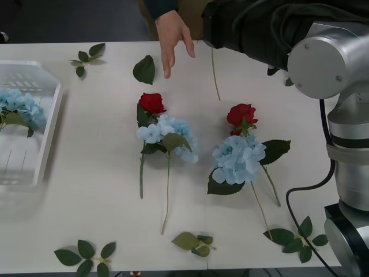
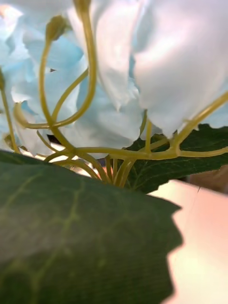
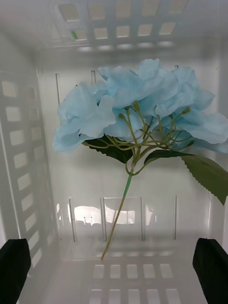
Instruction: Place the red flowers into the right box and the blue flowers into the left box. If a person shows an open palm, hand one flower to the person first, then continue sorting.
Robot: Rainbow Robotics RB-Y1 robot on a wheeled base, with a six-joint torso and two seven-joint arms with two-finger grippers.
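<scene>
The left box [image 1: 49, 124], a white slatted plastic tray, sits at the left edge of the tabletop [image 1: 86, 208] and is cut off by the front view's border. One blue hydrangea [image 1: 20, 109] lies inside it, partly cropped. In the left wrist view the same blue hydrangea [image 3: 137, 107] lies on the ribbed box floor [image 3: 85, 180]. The left hand [image 3: 114, 266] hangs above it with its black fingers [image 3: 14, 268] set wide apart at the two corners and gripping nothing.

Two flower groups lie right of the left box, near the tabletop centre. In the nearer group a red rose [image 1: 152, 103] touches a blue hydrangea [image 1: 167, 135]. In the farther group a second red rose [image 1: 241, 115] touches a larger blue hydrangea [image 1: 239, 158]. Their stems lie close together, so which leaf belongs to which stem cannot be told.

The right arm [image 1: 323, 57] reaches across the upper right, well away from the left box. Its hand is hidden, so whether it is wide or narrow cannot be told. The right wrist view shows pale blue petals [image 2: 156, 71], yellow-green stalks [image 2: 95, 156] and a dark leaf [image 2: 71, 237] very close.

A person's hand [image 1: 173, 37] rests fingers down at the far tabletop edge; the palm cannot be seen. Loose leaf sprigs [image 1: 86, 56] lie scattered. No writing is legible.
</scene>
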